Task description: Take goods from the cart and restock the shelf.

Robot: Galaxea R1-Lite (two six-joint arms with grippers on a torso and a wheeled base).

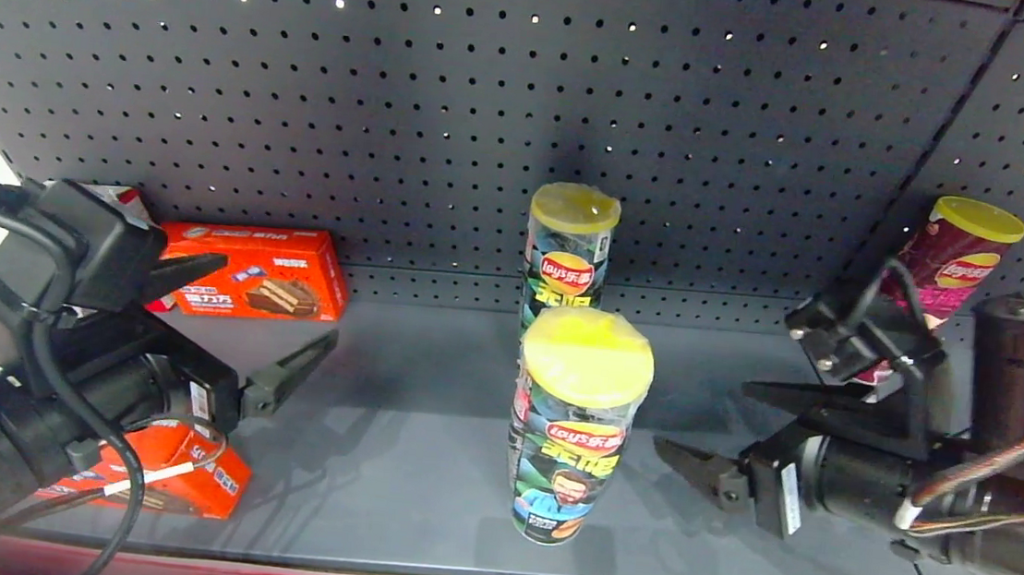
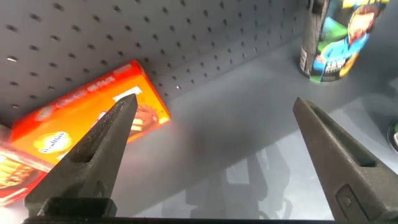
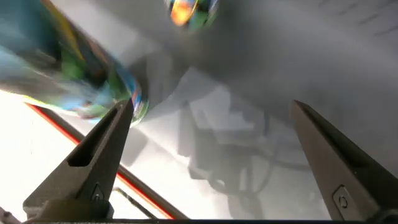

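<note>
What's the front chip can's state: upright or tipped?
Upright. The front chip can stands on its base on the shelf, with its yellow lid on top.

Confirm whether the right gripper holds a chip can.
No, the right gripper has its fingers spread, empty, beside the front chip can.

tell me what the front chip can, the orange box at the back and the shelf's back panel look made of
Front chip can: likely cardboard tube under glossy printed wrap, which glints; yellow lid looks plastic.
Back orange box: printed carton, sharp folded edges, slight sheen.
Back panel: probably painted sheet metal, matte dark grey, regular punched holes.
</note>
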